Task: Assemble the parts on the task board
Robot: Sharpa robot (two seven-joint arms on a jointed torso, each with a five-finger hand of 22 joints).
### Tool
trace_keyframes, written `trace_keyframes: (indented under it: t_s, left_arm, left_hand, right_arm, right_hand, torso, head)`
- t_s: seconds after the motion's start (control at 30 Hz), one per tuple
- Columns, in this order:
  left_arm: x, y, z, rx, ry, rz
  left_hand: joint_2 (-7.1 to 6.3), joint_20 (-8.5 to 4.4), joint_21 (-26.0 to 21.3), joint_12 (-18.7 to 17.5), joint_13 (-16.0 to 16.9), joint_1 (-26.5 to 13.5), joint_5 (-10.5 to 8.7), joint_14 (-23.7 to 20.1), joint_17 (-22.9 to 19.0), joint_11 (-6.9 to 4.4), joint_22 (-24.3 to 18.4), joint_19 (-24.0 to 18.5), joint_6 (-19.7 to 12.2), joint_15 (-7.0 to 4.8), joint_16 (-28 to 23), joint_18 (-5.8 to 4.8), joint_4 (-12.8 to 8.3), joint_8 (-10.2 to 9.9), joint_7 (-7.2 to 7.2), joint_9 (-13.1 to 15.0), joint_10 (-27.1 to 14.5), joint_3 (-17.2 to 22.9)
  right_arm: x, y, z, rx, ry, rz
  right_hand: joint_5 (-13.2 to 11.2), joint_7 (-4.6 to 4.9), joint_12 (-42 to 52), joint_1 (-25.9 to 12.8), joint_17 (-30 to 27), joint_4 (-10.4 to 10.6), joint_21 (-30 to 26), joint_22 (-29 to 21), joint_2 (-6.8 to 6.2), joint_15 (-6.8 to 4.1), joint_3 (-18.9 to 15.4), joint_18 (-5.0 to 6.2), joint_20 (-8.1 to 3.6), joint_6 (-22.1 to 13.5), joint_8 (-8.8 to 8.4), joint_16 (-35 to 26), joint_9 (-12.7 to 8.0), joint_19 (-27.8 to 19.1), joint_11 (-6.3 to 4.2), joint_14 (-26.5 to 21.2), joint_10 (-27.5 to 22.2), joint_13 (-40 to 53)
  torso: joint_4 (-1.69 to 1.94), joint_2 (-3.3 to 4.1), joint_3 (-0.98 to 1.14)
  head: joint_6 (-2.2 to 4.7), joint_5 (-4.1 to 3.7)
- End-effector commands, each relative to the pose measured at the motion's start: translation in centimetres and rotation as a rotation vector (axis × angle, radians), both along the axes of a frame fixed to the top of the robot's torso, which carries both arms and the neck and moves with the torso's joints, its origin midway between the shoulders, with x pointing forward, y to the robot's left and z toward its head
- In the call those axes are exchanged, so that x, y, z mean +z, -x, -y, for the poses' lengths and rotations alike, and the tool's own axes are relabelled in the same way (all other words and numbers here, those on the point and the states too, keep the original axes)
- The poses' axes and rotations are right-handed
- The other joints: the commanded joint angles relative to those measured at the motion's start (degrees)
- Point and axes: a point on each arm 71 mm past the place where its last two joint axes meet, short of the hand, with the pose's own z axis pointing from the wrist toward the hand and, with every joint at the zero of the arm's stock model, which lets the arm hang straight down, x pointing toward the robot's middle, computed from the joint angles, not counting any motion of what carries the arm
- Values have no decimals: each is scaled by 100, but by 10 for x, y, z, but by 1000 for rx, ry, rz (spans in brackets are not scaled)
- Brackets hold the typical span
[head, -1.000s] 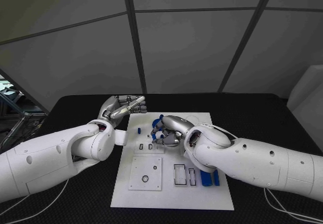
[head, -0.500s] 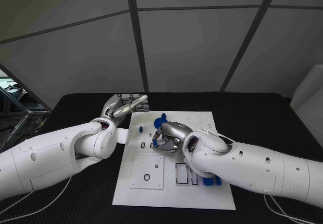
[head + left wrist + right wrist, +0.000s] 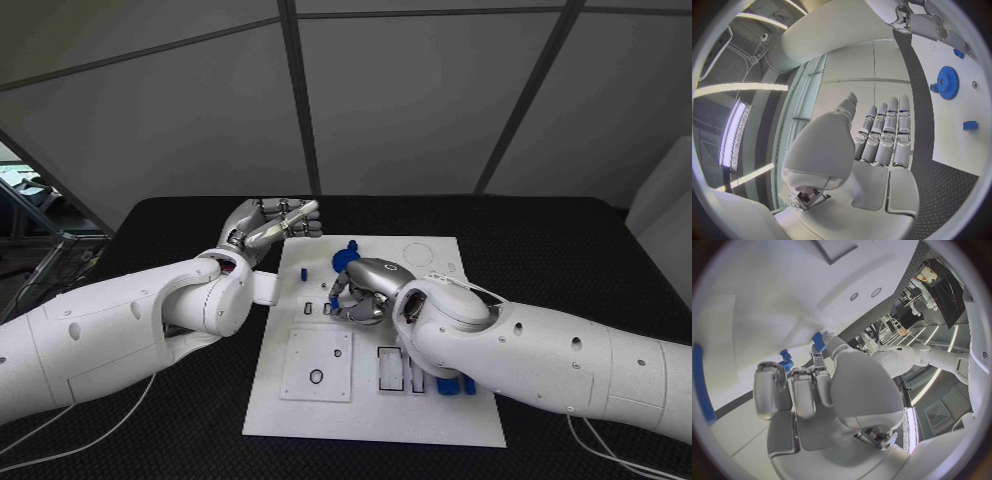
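Observation:
The white task board (image 3: 433, 420) lies in the middle of the black table. A blue gear (image 3: 346, 258) (image 3: 947, 82) stands on its far part, with a small blue peg (image 3: 304, 272) (image 3: 970, 125) to its left. My right hand (image 3: 361, 291) (image 3: 817, 390) is low over the board just near of the gear. Its fingers are curled, and a small blue part (image 3: 819, 342) sits pinched at the thumb tip. My left hand (image 3: 268, 224) (image 3: 879, 140) hovers at the board's far left corner, fingers drawn together and holding nothing.
Two long blue pieces (image 3: 450, 385) lie at the board's right side beside rectangular slots (image 3: 389, 367). A square plate with round holes (image 3: 320, 364) covers the board's near left. Black table surface (image 3: 577, 240) runs around the board.
My right hand has drawn slightly nearer and lower over the board, leaving the blue gear more exposed. The left hand has hardly moved.

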Motion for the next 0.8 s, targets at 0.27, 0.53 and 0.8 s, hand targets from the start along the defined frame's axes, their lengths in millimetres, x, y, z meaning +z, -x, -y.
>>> trace_keyframes:
  t_s: [0.27, 0.53, 0.8]
  left_arm:
    - [2, 0, 1, -13, 5, 4]
    - [2, 0, 0, -13, 5, 3]
    - [2, 0, 0, -11, 4, 3]
  left_hand:
    - [56, 0, 36, -36, 2, -5, -16, -18, 13, -22, 10, -36, 28, 2, -33, -166, -36, -32, 5, 2, 13, -10]
    - [56, 0, 36, -36, 2, -5, -16, -18, 13, -22, 10, -36, 28, 2, -33, -166, -36, -32, 5, 2, 13, -10]
    - [56, 0, 36, -36, 2, -5, -16, -18, 13, -22, 10, -36, 28, 2, -33, -166, -36, -32, 5, 2, 13, -10]
  right_arm:
    - [-4, 0, 4, -8, 65, 6]
    - [-4, 0, 5, -7, 72, 7]
    - [-5, 1, 5, 1, 81, 2]
  right_hand:
    - [32, -15, -34, -88, 1510, 14, 5, 428, -12, -28, 4, -22, -8, 29, 6, 31, 14, -2, -29, 586, 175, 981]
    - [36, -15, -36, -96, 1510, 14, 7, 432, -22, -28, 1, -23, -8, 27, 3, 31, 13, 0, -29, 586, 173, 979]
    - [43, 20, -90, -192, 1510, 31, -10, 406, -119, -10, -28, -17, 4, -59, -55, 31, -15, -18, -2, 586, 128, 927]
  torso:
    - [4, -3, -3]
    - [0, -4, -2]
    - [-1, -6, -4]
  head:
    - [-13, -2]
    - [-12, -2]
    - [-18, 3]
